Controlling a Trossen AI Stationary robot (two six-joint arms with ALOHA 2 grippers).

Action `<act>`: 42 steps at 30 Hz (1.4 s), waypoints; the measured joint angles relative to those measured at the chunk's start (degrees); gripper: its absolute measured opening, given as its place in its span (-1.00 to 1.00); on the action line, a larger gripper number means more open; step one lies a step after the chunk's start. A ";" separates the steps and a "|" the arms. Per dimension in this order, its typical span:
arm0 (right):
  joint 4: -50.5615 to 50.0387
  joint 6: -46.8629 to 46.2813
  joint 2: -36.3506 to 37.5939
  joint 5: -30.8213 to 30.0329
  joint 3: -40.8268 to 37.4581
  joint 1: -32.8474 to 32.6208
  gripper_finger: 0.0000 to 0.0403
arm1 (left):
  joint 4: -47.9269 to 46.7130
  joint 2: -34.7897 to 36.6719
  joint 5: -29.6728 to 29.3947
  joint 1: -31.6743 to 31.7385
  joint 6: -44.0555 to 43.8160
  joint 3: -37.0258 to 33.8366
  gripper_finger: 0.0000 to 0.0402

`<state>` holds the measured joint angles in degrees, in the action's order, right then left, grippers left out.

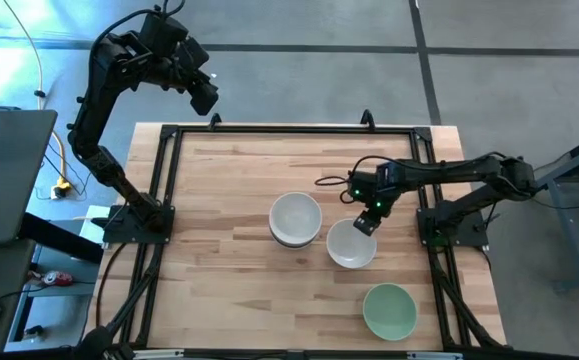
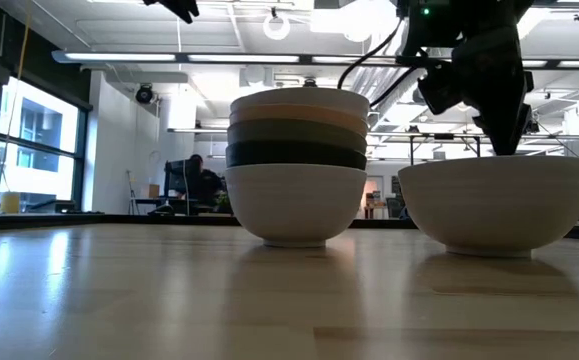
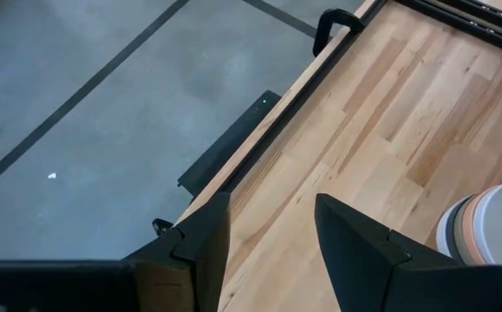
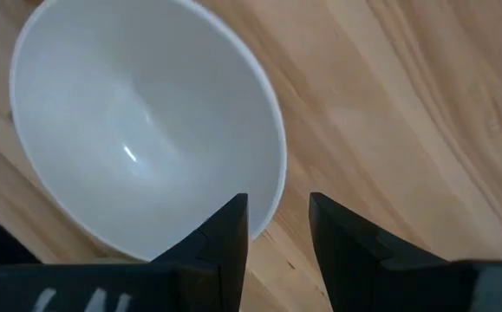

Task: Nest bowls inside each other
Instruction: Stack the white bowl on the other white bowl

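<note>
A: Table (image 1: 229,220) was pale wood planks, set in a black frame. Stack of round smooth bowls (image 1: 296,219) stood near the middle. In the low view the stack (image 2: 297,165) read, bottom up: white, black, olive-grey, peach-orange, and a white rim on top, each seated inside the one below.

B: And the loose ones?

A: A single round white bowl (image 1: 351,243) sat upright just beside the stack, on its right in the high view, the two not quite touching. A round pale green bowl (image 1: 389,310) sat well apart, toward the near right corner. Both were empty.

B: Right gripper?

A: The right gripper (image 1: 366,222) hung at the far rim of the single white bowl. In its wrist view the two dark fingers (image 4: 224,238) stood a moderate way apart, straddling the rim (image 4: 272,186): one finger over the inside, the other outside over the wood. The rim lay in the gap. Could not tell whether either finger touched it. Fingers had not closed on it; nothing was held.

B: Low view agree?

A: Yes. The gripper (image 2: 499,110) came down from above at that bowl (image 2: 496,200), its tip at the rim. The bowl rested flat on the table.

B: Left arm?

A: Raised off the far left corner, over the floor past the table's edge. The left gripper (image 3: 272,238) was part open and empty; the frame edge and floor showed beyond its fingers, with the stack's edge (image 3: 485,225) off to one side.
</note>
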<state>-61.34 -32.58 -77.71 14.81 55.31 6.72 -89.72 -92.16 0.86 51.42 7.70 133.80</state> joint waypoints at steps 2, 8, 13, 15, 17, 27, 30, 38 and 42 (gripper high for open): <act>0.03 -1.88 0.00 -0.77 0.00 0.00 -0.43 | 0.00 0.00 0.00 0.00 0.00 0.00 -0.22; 2.06 -6.55 0.00 -1.39 0.00 -0.89 -0.43 | -0.01 0.00 0.00 0.00 0.00 0.00 -0.22; 2.69 -10.11 -1.50 -2.70 0.00 -2.20 -0.43 | -0.02 0.00 0.02 0.00 0.02 0.00 -0.22; 2.77 -10.51 -2.89 -2.78 0.00 -2.76 -0.43 | -0.02 0.00 0.02 0.00 0.06 0.00 -0.22; 2.94 -10.49 -4.17 -2.76 0.00 -3.39 -0.43 | -0.04 0.00 0.02 0.02 0.44 0.00 -0.22; 4.82 -10.51 -7.46 -4.35 0.04 -3.87 -0.43 | -0.04 0.00 0.24 0.00 0.50 0.00 -0.22; 4.72 -10.50 -7.65 -5.14 0.04 -3.85 -0.43 | -0.04 0.00 0.25 0.01 0.91 0.00 -0.22; 3.40 -10.51 -7.78 -7.04 0.04 -3.72 -0.44 | -0.05 0.00 0.24 0.02 1.06 0.00 -0.22; 3.40 -10.51 -7.78 -7.24 0.04 -3.72 -0.51 | -0.04 0.00 0.25 0.00 1.15 0.00 -0.22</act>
<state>-57.94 -43.09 -85.49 7.57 55.35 3.01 -89.76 -92.16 1.12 51.42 8.85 133.80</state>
